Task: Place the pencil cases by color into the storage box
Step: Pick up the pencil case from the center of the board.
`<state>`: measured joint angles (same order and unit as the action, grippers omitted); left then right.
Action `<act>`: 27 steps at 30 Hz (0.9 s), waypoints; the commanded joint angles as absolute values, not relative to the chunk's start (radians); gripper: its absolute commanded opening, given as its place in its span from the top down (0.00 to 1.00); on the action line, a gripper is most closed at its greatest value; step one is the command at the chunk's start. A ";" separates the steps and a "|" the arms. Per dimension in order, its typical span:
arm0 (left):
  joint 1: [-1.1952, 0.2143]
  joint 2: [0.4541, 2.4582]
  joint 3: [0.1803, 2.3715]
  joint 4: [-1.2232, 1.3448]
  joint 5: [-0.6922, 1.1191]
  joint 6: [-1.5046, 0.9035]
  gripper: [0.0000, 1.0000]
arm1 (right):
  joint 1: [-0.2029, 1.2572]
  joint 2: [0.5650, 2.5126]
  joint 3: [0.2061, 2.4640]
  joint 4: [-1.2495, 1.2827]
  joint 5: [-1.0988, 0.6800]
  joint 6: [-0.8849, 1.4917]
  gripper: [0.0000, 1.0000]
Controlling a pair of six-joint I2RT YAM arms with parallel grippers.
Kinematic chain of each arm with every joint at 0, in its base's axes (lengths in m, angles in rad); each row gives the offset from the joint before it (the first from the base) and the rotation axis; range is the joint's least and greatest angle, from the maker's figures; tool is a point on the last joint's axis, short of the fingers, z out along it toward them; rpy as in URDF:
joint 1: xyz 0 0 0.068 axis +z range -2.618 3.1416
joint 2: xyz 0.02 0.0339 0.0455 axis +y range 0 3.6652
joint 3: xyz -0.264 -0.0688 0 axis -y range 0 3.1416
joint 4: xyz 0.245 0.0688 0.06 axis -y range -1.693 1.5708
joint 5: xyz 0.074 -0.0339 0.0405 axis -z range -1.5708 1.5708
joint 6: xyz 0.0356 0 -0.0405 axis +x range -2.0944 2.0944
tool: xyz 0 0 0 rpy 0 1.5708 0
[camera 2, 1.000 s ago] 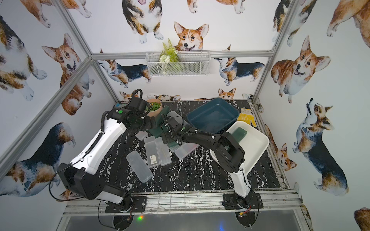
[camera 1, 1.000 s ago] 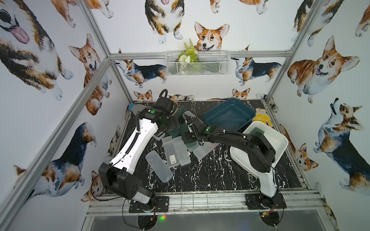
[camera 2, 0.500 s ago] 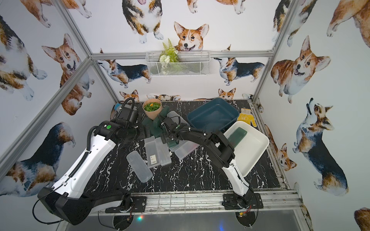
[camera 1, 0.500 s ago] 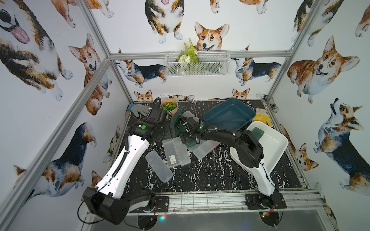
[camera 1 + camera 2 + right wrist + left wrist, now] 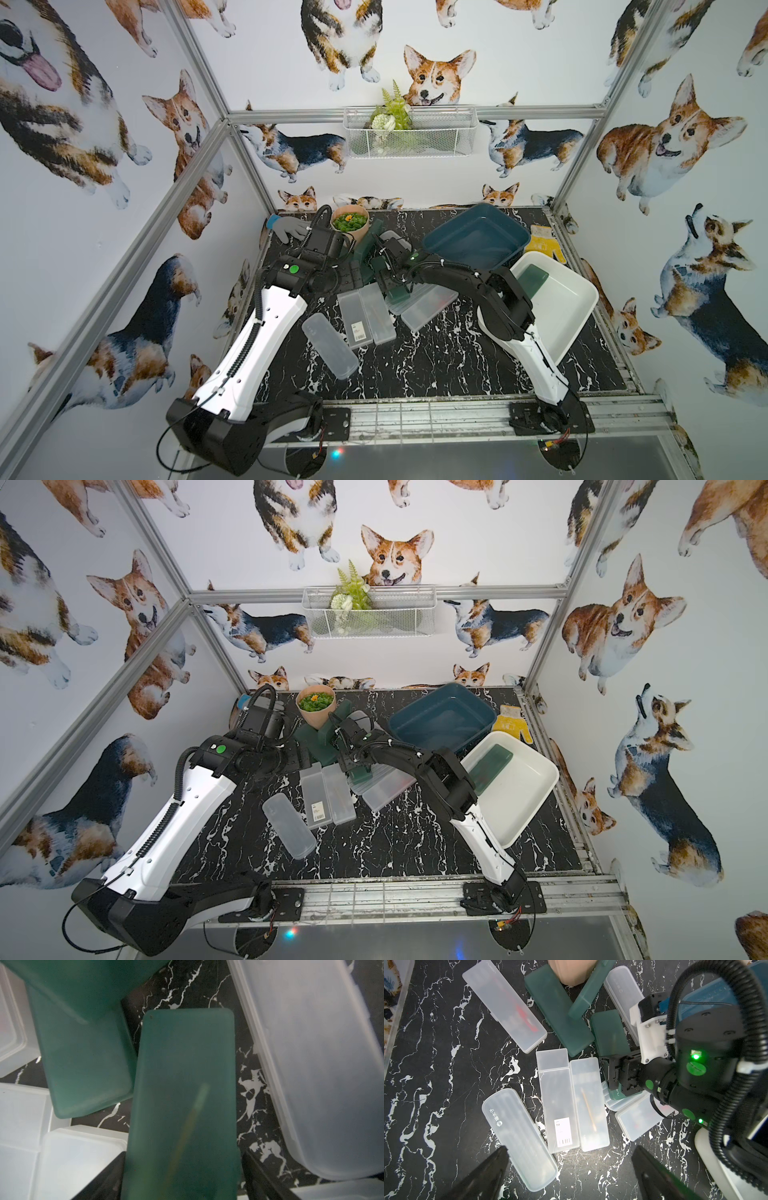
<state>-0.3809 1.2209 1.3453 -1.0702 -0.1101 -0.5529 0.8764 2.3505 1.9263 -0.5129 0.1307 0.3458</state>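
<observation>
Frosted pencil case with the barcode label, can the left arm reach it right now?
Probably yes. The left gripper hangs open above it, and nothing lies on the labelled case. But the frosted case with a thin stick inside sits right against one long side, leaving a finger little room.

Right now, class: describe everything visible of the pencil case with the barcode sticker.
The stickered pencil case is a long, flat box of frosted translucent plastic, a seam marking off a shorter section at one end, a white barcode sticker near the other. It lies flat on the black marbled table, its long edge against another frosted case holding a thin stick.
</observation>
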 commanded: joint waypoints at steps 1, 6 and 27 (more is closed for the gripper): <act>-0.380 1.231 1.361 -1.078 -0.117 -0.544 0.05 | 0.878 2.373 1.951 -0.555 0.141 0.334 0.18; -0.379 1.246 1.377 -1.074 -0.116 -0.541 0.05 | 0.877 2.371 1.960 -0.560 0.145 0.319 0.29; -0.378 1.394 1.599 -0.992 -0.069 -0.487 0.05 | 0.825 1.908 1.816 -0.641 0.176 0.368 0.47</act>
<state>-0.3809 1.3792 1.5669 -1.0336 -0.1017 -0.4999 0.8436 1.9892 1.8580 -0.6106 0.1532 0.3256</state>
